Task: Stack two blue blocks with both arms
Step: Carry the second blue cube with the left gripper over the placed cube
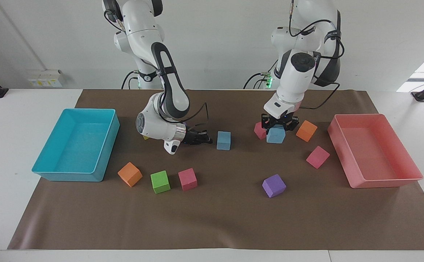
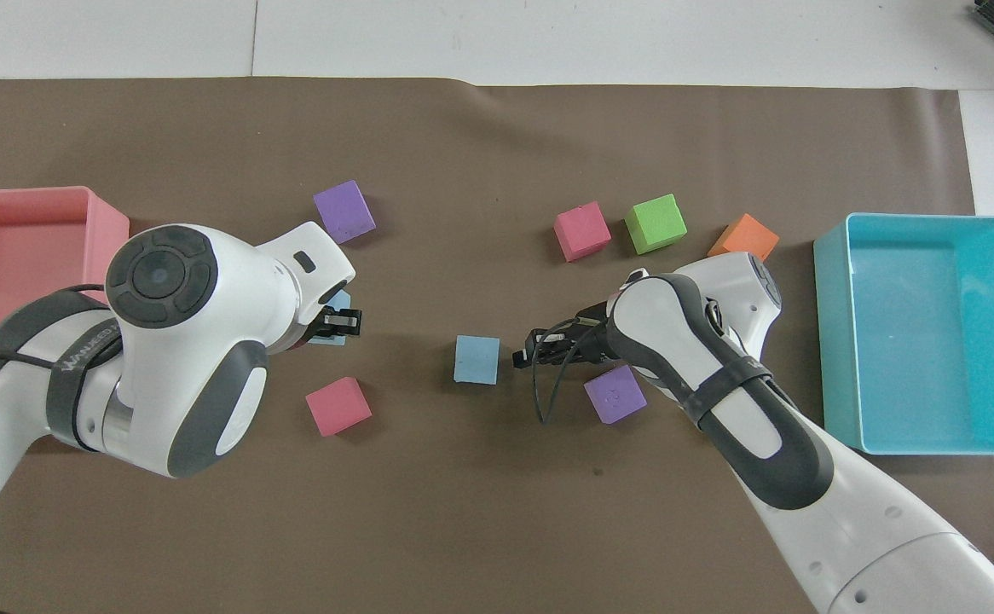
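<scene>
One blue block [image 1: 275,135] in left pincer [image 1: 278,125]

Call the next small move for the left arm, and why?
Probably carry it sideways toward the blue block on the mat. The left claw is shut on the other blue block, lifted clear, while the right claw sits shut beside the resting one.

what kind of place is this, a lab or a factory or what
Most likely a robotics lab bench: two white arms bolted at a table, a brown mat strewn with foam cubes like the green cube, and a turquoise tray for sorting.
</scene>
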`<state>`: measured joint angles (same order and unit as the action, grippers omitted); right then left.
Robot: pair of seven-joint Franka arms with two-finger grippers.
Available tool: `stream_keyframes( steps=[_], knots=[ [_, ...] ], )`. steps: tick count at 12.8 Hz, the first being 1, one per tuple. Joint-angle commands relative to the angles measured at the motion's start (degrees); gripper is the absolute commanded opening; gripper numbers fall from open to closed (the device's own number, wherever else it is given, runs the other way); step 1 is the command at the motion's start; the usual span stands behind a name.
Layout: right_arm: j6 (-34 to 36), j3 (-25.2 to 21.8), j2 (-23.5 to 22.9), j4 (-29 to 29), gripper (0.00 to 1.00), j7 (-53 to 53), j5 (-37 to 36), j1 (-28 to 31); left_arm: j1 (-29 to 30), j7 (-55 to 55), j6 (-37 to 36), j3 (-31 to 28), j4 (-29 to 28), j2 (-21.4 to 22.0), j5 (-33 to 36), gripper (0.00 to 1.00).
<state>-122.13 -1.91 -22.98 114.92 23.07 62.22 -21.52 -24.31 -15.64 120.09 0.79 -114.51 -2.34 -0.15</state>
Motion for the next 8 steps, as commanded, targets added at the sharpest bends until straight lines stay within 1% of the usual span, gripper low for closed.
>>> stream_keyframes(
  steps=[1,2,4,6,8],
  knots=[
    [-1.2,0.2,0.6,1.1,0.0,2.1,2.2,0.1,-3.6,-3.0,-2.1,-0.9,3.8,-1.4,1.3,0.41],
    [-1.2,0.2,0.5,1.1,0.0,2.1,2.2,0.1,-5.0,-3.2,-2.4,-0.9,4.7,-2.0,1.3,0.41],
    [-1.2,0.2,0.5,1.1,0.0,2.1,2.2,0.1,-8.0,-7.4,-3.3,-0.9,7.0,-3.6,1.3,0.41],
    [-1.2,0.2,0.5,1.1,0.0,2.1,2.2,0.1,-11.2,-12.0,-2.3,-0.9,7.8,-5.5,1.3,0.41],
    [-1.2,0.2,0.5,1.1,0.0,2.1,2.2,0.1,-12.9,-14.6,-1.3,-0.9,8.7,-6.9,1.3,0.41]
  ],
)
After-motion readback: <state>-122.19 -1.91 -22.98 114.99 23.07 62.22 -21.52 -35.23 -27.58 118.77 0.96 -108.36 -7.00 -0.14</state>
